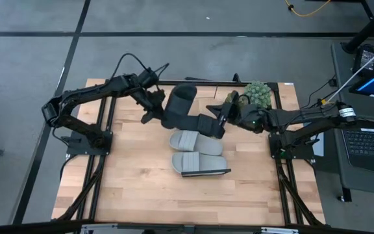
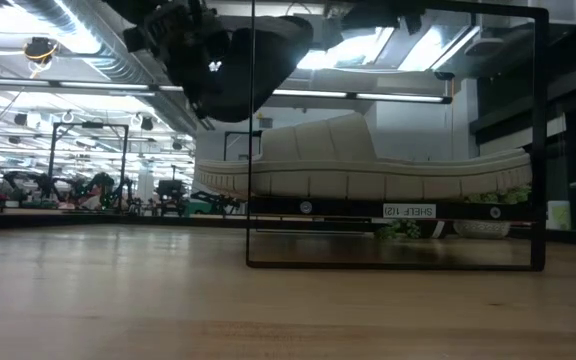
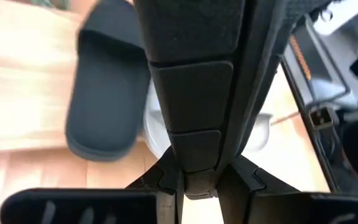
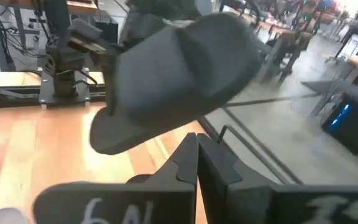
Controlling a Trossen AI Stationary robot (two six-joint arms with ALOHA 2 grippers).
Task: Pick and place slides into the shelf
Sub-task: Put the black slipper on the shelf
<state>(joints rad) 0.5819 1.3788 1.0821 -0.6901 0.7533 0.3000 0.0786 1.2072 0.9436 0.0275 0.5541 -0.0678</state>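
Left arm: reaches from the desk's left side toward the back centre; its left end effector is clamped on a black slide that it holds lifted above the desk.
Lifted black slide: in the low view it hangs high above the desk; in the right wrist view it fills the upper middle, tilted.
Second black slide: lies between the two end effectors, just behind the grey pair; in the left wrist view it sits flat on the wood.
Grey slides: two light grey slides, one nearer the back, the other just in front of it, close together at the desk's centre.
Shelf: its thin black wire frame shows in the low view, standing around a grey slide; the plank top cannot be made out.
Right arm: comes in from the right; the right end effector, at the second black slide's end, is closed.
Potted plant: at the back right corner, beside the right arm.
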